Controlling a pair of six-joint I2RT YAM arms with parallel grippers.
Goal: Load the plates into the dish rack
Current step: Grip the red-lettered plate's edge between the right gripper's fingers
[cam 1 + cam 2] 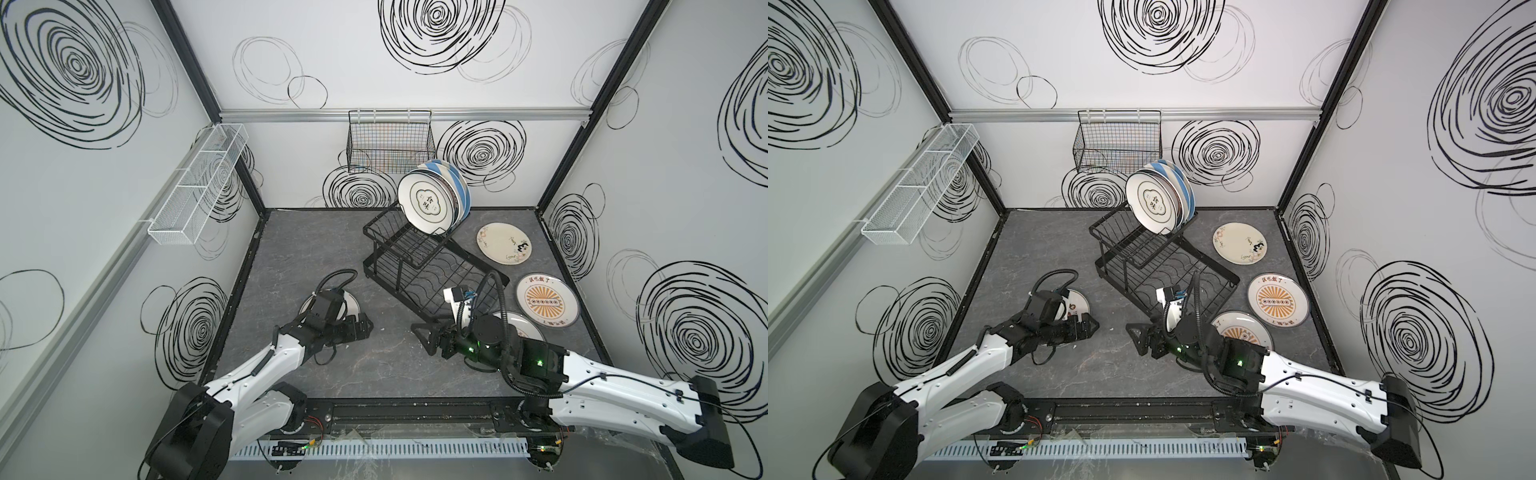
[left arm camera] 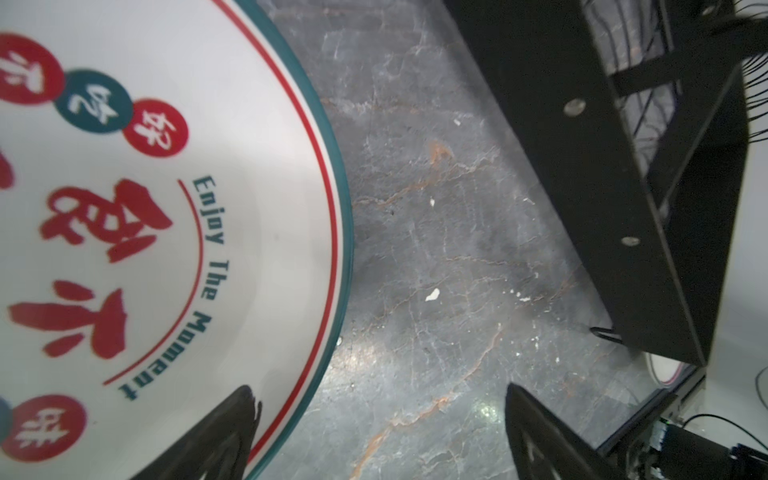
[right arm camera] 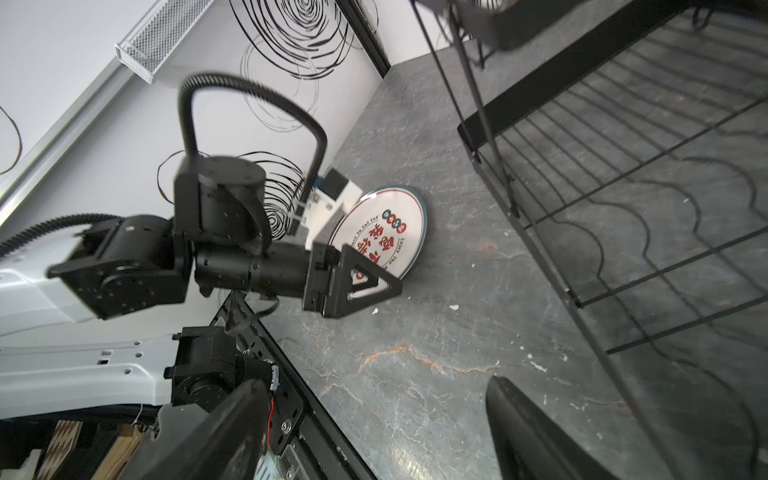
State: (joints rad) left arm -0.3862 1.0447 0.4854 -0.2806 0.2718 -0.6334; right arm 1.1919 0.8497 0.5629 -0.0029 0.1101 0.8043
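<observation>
White lettered plate [image 2: 124, 249], lying flat, rim beneath left tool [image 2: 380, 386], jaws parted

The left arm [image 1: 249, 374] and the right arm [image 1: 602, 390] reach in from the front edge of the table [image 1: 374, 374], with their forearms low and angled toward the middle. The left gripper [image 1: 365, 326] points right, jaws wide apart. The right gripper [image 1: 426, 340] points left toward it, jaws also wide apart and clasping nothing. The two grippers are near each other but not touching.
</observation>
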